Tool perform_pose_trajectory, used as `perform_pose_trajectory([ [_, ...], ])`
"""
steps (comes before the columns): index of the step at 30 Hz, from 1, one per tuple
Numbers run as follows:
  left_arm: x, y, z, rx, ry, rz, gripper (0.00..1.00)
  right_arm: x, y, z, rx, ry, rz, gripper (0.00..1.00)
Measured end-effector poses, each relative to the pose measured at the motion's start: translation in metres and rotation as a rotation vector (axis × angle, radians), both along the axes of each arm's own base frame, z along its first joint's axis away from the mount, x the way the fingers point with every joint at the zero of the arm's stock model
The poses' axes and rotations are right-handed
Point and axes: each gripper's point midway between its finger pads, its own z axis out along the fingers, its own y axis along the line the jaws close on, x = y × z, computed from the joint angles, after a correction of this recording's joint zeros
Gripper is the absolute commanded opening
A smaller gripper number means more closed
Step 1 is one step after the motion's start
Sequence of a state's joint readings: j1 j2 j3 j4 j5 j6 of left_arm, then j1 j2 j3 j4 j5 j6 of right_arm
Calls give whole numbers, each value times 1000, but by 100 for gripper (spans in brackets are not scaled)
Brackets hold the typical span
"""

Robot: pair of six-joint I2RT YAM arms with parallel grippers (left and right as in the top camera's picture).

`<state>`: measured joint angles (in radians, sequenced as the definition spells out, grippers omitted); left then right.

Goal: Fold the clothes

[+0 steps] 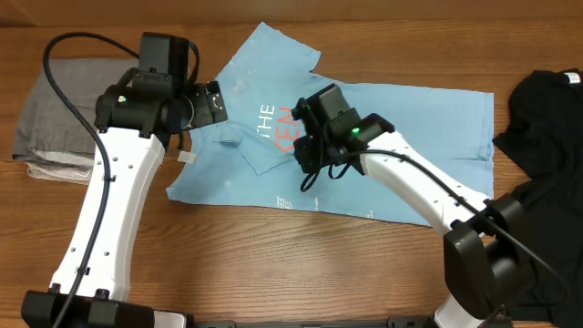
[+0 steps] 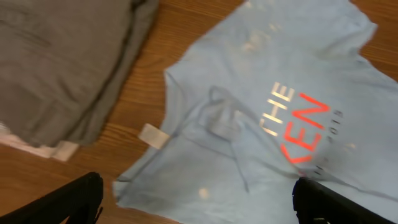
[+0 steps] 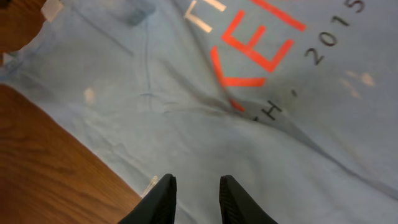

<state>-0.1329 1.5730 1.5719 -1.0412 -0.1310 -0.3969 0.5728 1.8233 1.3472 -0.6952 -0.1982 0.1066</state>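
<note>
- Light blue short-sleeved cotton T-shirt [image 1: 437, 128] is spread mid-table. Its long axis runs left-right, w/ the collar end toward the left arm and the hem toward the right side.
- Left gripper [image 2: 198, 188] hangs over the collar end, jaws wide apart, nothing in them. White neck label [image 2: 153, 135] sits just ahead of it on the shirt's edge.
- Right gripper [image 3: 194, 198] is over the chest, just below the coral-red lettering [image 3: 249, 56]. Jaws narrow w/ a slit between, no cloth pinched as far as I can see.
- So both arms are crowded at the collar half. The hem end is well apart from both, and the right arm is the nearer one to it, I reckon.
- Cloth round the collar is rumpled, w/ a small fold lying on the chest. Prob needs flattening before any clean fold.
- Folded grey cloth [image 1: 55, 114] lies just beside the collar on the left; watch the left arm's sweep there.
- Black garment [image 1: 547, 100] sits just beyond the hem, far right.
- Wooden table [image 1: 273, 264] shows bare on the near side, room to drag toward me.
</note>
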Motion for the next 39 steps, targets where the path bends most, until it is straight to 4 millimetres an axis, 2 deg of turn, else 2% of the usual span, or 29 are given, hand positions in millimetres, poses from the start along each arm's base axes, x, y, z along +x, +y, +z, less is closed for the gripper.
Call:
perform_pose_trajectory([
  [5,0,36,0,37,2,95,100,-6,19,4,21,-24,43,33],
  [10,-4,84,0,44,5,220,100,-7,49,11,73,-93,100,34],
  [13,-8,106,-1,20,8,275,100,-7,66,6,87,-118,127,36],
  [15,-11,113,-2,8,14,294,100,-8,73,-3,81,-124,139,40],
  [24,-11,112,-2,-17,16,289,100,-11,80,-64,-2,-76,170,54],
  [39,-11,111,-2,-21,17,287,100,-4,89,-64,-67,-215,294,56],
])
